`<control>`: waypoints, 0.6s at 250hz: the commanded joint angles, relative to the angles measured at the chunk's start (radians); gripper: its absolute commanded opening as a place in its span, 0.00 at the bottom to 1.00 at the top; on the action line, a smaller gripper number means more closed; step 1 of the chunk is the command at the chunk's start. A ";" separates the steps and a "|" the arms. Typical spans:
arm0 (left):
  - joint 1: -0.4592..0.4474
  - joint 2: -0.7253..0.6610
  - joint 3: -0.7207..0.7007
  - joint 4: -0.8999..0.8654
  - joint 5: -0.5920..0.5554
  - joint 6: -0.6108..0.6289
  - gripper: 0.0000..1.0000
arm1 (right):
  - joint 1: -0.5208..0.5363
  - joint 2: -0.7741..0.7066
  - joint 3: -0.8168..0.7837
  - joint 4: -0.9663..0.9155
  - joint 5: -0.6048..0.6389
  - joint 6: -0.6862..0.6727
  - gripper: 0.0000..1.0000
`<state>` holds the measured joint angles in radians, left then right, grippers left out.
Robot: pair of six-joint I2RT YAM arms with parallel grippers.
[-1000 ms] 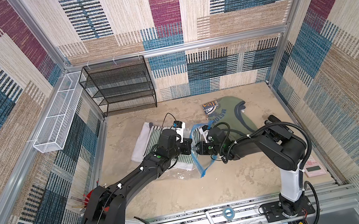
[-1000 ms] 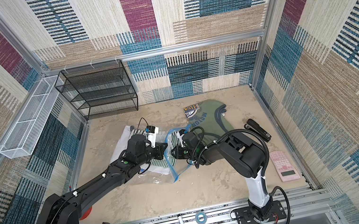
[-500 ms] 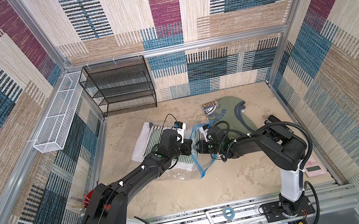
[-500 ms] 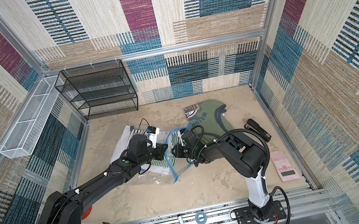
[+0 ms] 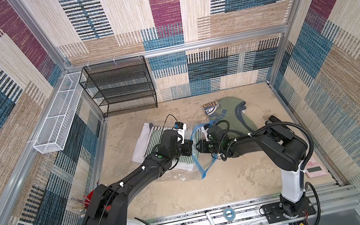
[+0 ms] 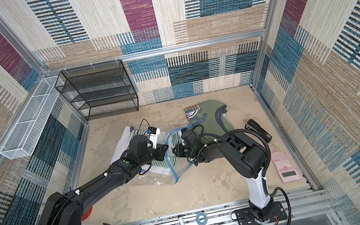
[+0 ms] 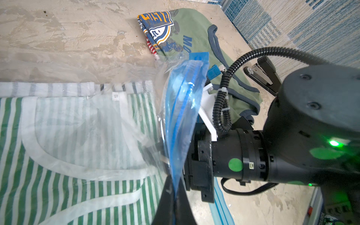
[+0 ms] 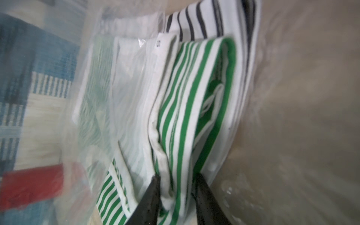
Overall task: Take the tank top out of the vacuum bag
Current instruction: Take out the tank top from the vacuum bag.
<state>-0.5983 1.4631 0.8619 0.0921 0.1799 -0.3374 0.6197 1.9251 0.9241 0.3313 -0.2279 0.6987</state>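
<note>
Soft, limp tank top [image 8: 185, 109] is straddled, not yet gripped, at its fold inside the bag [image 7: 181, 109] by the right hand [image 8: 178, 194]; left hand [image 7: 175, 202] pinches the bag's slick rim.

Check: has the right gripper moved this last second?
No. The right gripper sits just as near the olive cloth shirt, jaws part open around the striped green tank top in the clear plastic vacuum bag.

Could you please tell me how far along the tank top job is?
Done: the bag is open, its blue zip edge pinched up by the left gripper. In hand: the right gripper reaches into the mouth, part open around a fold of the green-striped tank top. Left: pulling it out; most of it lies under the plastic.
</note>
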 commanded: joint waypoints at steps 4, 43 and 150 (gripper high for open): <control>0.000 -0.006 0.007 -0.006 -0.002 0.014 0.00 | -0.001 0.027 0.028 -0.008 -0.021 -0.017 0.33; 0.000 -0.009 0.003 -0.002 0.003 0.012 0.00 | 0.007 0.050 0.051 0.007 -0.077 -0.033 0.33; 0.000 0.013 0.009 0.011 0.047 0.009 0.00 | 0.021 0.026 0.058 0.044 -0.103 -0.058 0.33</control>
<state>-0.5983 1.4708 0.8619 0.0921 0.2008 -0.3370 0.6399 1.9564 0.9691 0.3454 -0.3073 0.6552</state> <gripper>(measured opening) 0.051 0.328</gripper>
